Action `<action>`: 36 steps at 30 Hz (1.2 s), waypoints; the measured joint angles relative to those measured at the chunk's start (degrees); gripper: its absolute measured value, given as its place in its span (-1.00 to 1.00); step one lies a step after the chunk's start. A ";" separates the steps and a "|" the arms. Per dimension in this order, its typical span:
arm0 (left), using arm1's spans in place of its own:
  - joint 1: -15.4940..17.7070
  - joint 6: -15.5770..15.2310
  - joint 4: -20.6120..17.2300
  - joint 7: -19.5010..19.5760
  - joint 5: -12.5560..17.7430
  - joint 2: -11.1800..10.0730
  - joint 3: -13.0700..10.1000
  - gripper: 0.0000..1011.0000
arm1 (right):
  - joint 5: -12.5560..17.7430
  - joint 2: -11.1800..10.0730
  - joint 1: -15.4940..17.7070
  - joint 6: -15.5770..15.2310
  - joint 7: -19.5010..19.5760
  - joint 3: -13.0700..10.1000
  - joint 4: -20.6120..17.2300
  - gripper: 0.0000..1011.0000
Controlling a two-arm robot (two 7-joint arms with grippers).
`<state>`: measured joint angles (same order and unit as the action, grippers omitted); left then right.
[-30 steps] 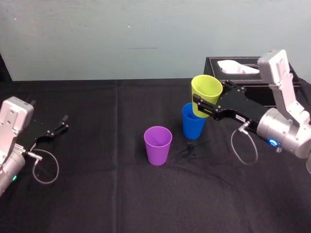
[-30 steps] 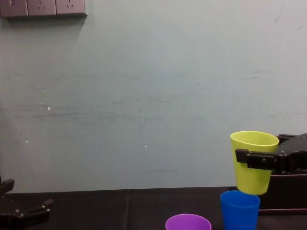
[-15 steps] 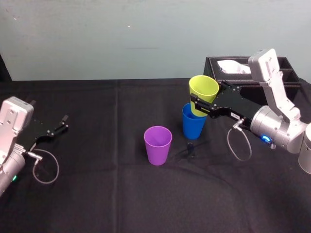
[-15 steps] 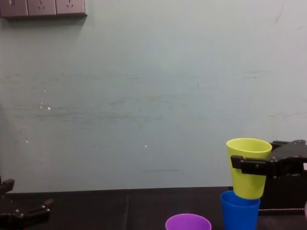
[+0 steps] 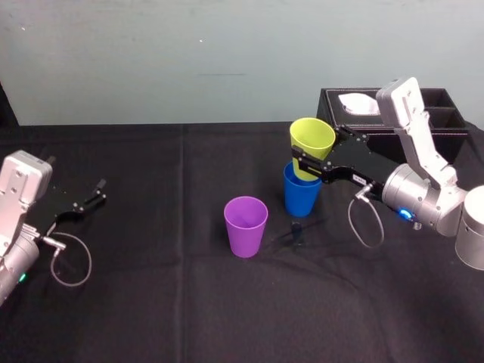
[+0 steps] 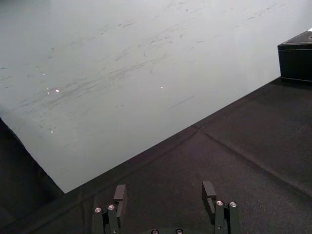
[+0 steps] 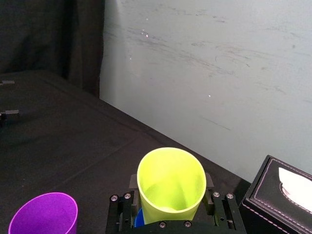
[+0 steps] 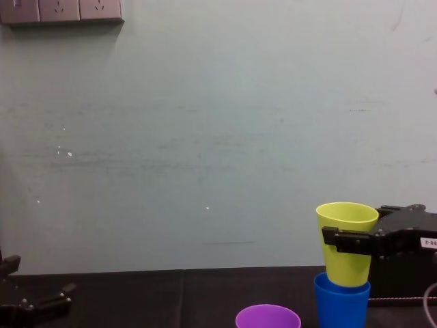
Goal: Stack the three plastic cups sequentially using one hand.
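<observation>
Head view: the right gripper [image 5: 308, 162] bore a small white label on its side, the writing too small to read; its jaws pinched the yellow cup [image 5: 313, 138] below the rim; that cup's base sat in the mouth of the blue cup [image 5: 300, 198], which stood on the black table [image 5: 151, 302]; the purple cup [image 5: 246, 225] stood apart, left of the blue one and nearer the robot, with open cloth between them; a black tissue box [image 5: 333, 110] sat just behind the gripper, at the far right; the left gripper [image 5: 100, 191] lay parked near the table's left edge, well apart from the cups.

Left wrist view: its jaws stood spread above the cloth; a corner of the box showed far off.

Right wrist view: the yellow cup sat mouth up between the jaws, blue showing beneath it; the purple cup stood on one side, the box on the other.

Chest view: the label was unreadable; the yellow cup's base was inside the blue rim; wall sockets [image 8: 61, 10] sat high at the left.
</observation>
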<state>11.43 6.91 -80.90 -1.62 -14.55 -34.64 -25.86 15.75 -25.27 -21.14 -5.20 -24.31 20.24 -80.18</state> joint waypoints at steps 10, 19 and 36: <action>0.00 0.00 0.00 0.00 0.00 0.00 0.00 1.00 | -0.12 0.46 -0.41 0.02 -0.63 -0.09 1.05 0.47; 0.00 0.00 0.00 0.00 0.00 0.00 0.00 1.00 | -0.17 0.68 -0.58 0.20 -1.02 0.03 1.90 0.47; 0.00 0.00 0.00 0.00 0.00 0.00 0.00 1.00 | -0.48 1.16 -0.71 0.73 -1.39 0.49 3.50 0.47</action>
<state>11.43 6.91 -80.90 -1.62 -14.55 -34.65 -25.86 15.27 -24.11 -21.85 -4.47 -25.71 20.74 -76.68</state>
